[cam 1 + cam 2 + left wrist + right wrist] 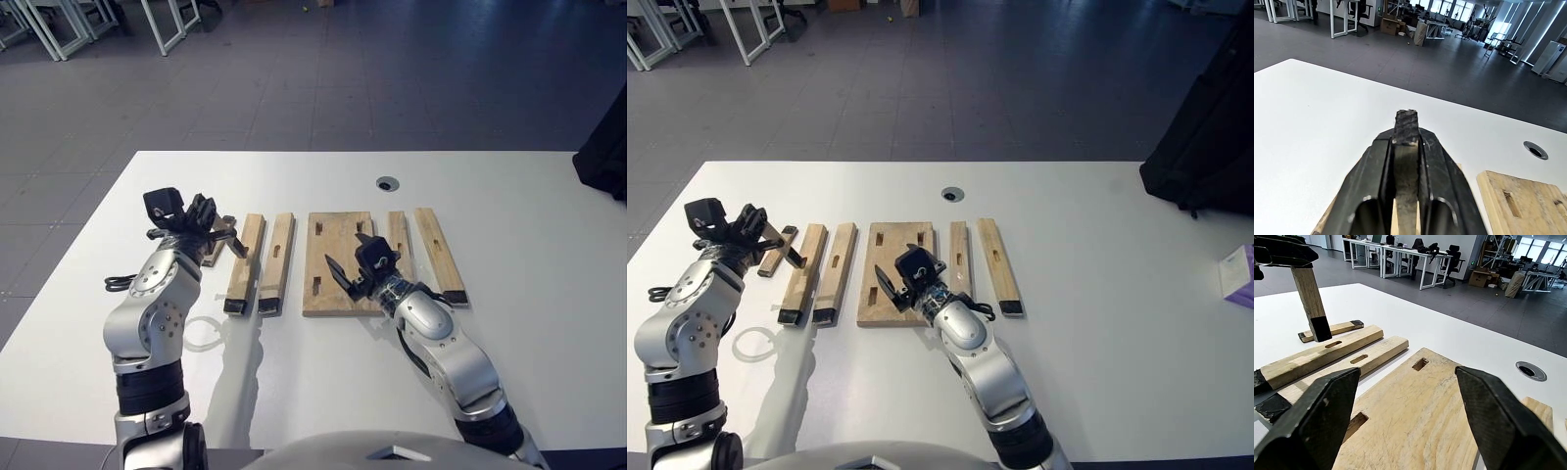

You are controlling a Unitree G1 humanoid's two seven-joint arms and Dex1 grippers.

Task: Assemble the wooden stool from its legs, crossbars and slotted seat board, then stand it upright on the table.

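White surface point(509, 245), left eye view: seat board point(333, 240) flat mid-surface, slots up. To its left, leg point(246, 259) and second leg point(278, 259) side by side. To its right, inner bar point(398, 230) and outer bar point(438, 253). Right gripper point(348, 258) over the board's near half, fingers apart, holding nothing. Left gripper point(213, 233) at the far left of the row, clamped on a short crossbar point(237, 246), black end pointing down. Plastic ring point(203, 333) near the left arm; cable hole point(388, 183) beyond the board.

Right eye view: spare crossbar point(774, 259) flat on the surface under the left gripper, just left of the legs. Black bag point(1205, 137) at the far right edge, purple box point(1239, 274) at the right rim.

Left wrist view: fingers tight on the crossbar's dark end; a board corner shows beside them.

Right wrist view: fingers wide apart above the slotted board. Held crossbar is tilted over the spare one; can't tell if they touch.
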